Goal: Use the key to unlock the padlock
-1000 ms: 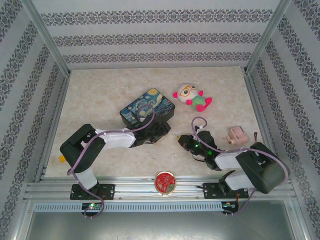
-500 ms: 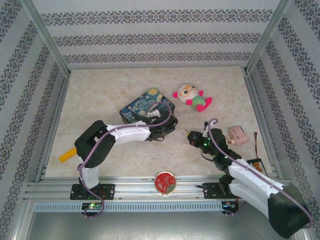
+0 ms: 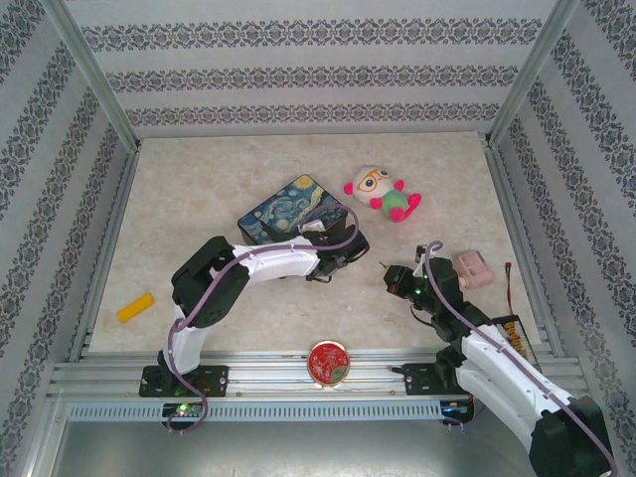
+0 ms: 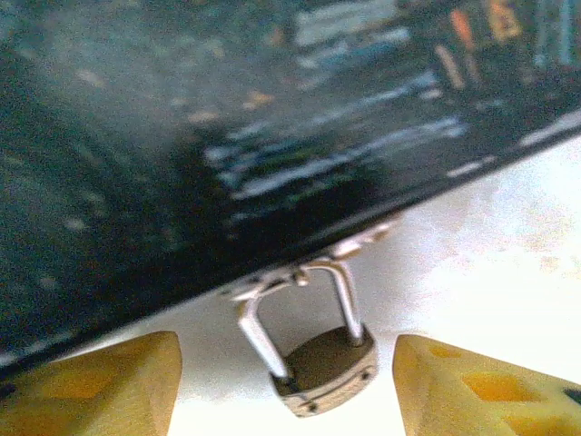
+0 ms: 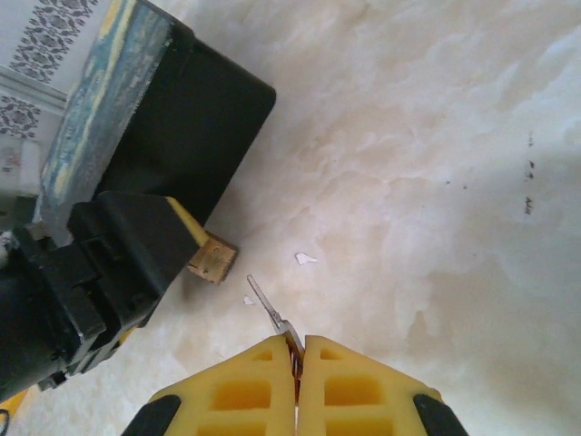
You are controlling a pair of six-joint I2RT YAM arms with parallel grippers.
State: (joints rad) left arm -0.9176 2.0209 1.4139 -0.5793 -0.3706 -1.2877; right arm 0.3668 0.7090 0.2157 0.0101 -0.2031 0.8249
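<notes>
My left jaws stood open, yellow fingertips [image 4: 91,386] either side of padlock [image 4: 322,368], not touching it. Padlock hung by silvery shackle from hasp on edge of starry tin box [image 4: 227,136], brass body below box edge, over pale surface [image 5: 436,136]. My right jaws were clamped on key [image 5: 269,309], blade pointing toward padlock, near but apart.

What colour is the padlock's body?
Brass-coloured, with a silvery shackle; the padlock shows best in the left wrist view.
</notes>
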